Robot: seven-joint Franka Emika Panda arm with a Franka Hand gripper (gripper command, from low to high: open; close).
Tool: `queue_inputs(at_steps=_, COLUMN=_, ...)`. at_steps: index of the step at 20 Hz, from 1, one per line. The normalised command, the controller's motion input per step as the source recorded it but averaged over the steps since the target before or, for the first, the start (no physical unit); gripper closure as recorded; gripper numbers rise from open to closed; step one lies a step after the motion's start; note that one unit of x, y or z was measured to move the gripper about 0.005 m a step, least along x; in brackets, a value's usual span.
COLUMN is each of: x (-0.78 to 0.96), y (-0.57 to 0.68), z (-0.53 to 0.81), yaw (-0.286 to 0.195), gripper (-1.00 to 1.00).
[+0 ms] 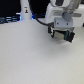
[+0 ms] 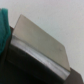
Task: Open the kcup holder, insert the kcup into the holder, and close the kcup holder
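Note:
In the exterior view my gripper point(image 1: 62, 36) hangs low at the exterior view's right, its fingers straddling a dark boxy shape that seems to be the kcup holder point(image 1: 63, 39). The blur hides whether the fingers are open or shut. The wrist view is filled by a pale rectangular panel of the kcup holder point(image 2: 39, 44), tilted, with a black body along its edge. A bright green patch point(image 2: 2, 36) sits at the frame's edge beside the panel. It is the covering on one of my gripper's fingers.
A white table point(image 1: 30, 57) spreads across the exterior view. At the back, toward the exterior view's left, stands a tall white bottle-shaped object point(image 1: 25, 10) among dark equipment.

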Motion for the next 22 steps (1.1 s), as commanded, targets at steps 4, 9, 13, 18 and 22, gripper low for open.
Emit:
queue_inputs(at_steps=4, x=-0.47, y=0.43, z=-0.01, yaw=0.145, gripper=-1.00)
queue_inputs(at_steps=9, x=-0.53, y=0.42, z=0.00, yaw=0.145, gripper=-1.00)
queue_inputs(at_steps=13, x=-0.56, y=0.45, z=0.01, yaw=0.130, gripper=-1.00)
queue_inputs(at_steps=18, x=-0.62, y=0.48, z=0.01, yaw=0.096, gripper=-1.00)
queue_inputs(at_steps=22, x=-0.67, y=0.45, z=0.02, yaw=0.087, gripper=-1.00)
